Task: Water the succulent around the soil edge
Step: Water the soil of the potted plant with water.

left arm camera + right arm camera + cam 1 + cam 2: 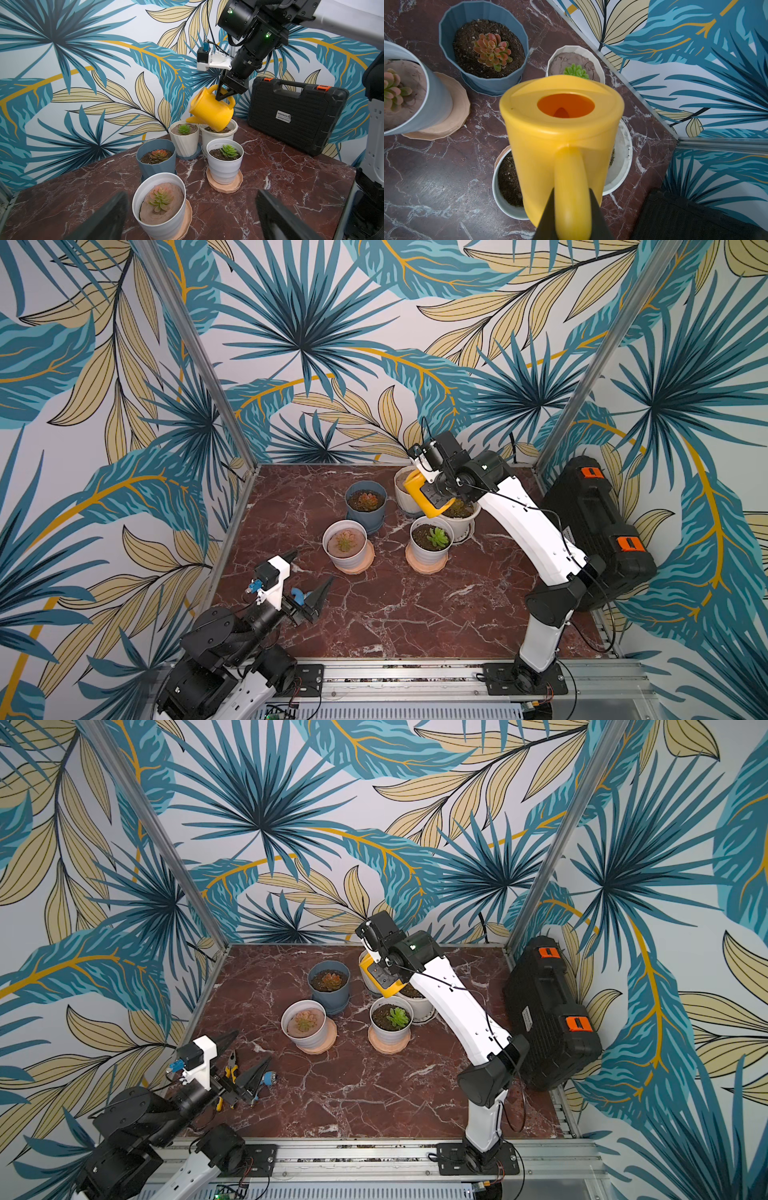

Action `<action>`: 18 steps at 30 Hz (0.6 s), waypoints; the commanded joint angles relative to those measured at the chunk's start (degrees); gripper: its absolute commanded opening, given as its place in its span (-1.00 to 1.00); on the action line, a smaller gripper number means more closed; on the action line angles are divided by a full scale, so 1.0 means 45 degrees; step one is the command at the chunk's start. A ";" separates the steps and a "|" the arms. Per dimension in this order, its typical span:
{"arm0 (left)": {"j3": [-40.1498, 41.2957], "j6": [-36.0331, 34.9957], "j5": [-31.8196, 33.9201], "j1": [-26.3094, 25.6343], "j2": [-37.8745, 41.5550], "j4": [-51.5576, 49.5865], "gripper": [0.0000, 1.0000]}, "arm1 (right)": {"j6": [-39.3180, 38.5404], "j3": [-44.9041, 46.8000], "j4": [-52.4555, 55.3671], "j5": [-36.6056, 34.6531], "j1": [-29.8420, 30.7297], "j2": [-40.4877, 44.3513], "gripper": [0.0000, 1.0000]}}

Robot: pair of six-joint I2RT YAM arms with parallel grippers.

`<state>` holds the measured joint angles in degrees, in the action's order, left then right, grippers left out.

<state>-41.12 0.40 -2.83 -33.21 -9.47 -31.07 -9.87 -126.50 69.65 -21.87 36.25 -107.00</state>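
Five plastic plant pots stand on the red marble desk (270, 166): four white (162, 226) (224, 170) (185, 143) (216, 137), one ribbed blue-grey (153, 168). I count four small rosette succulents (161, 198) (159, 155) (228, 150) (184, 128) showing. There is one yellow plastic watering can (209, 112) and one black hard-shell case (297, 112).

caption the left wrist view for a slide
Right pincer holds a yellow watering can tilted, spout toward the ribbed white pot

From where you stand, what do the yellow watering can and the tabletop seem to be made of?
Watering can: probably moulded plastic, smooth with a soft sheen; uniform yellow, thick rounded edges. Tabletop: looks like polished red-brown marble with white veins, though it could be a printed marble-look surface.
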 commanded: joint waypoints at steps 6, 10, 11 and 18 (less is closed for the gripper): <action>0.0138 -0.0089 -0.0157 -0.0042 0.0192 0.0119 1.00 | -0.0200 -0.1026 0.0718 -0.0324 -0.0086 -0.0958 -0.95; 0.0154 -0.0090 -0.0159 -0.0044 0.0191 0.0112 1.00 | -0.0210 -0.1400 0.0948 -0.0219 -0.0075 -0.1398 -0.95; 0.0138 -0.0090 -0.0171 -0.0048 0.0191 0.0108 1.00 | -0.0227 -0.1444 0.0997 -0.0219 -0.0081 -0.1482 -0.95; 0.0154 -0.0090 -0.0166 -0.0060 0.0194 0.0108 1.00 | -0.0017 -0.1479 0.0880 -0.0024 -0.0076 -0.1864 -0.95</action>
<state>-41.12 0.40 -2.83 -33.23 -9.32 -31.07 -10.31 -131.96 73.23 -22.44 35.99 -114.72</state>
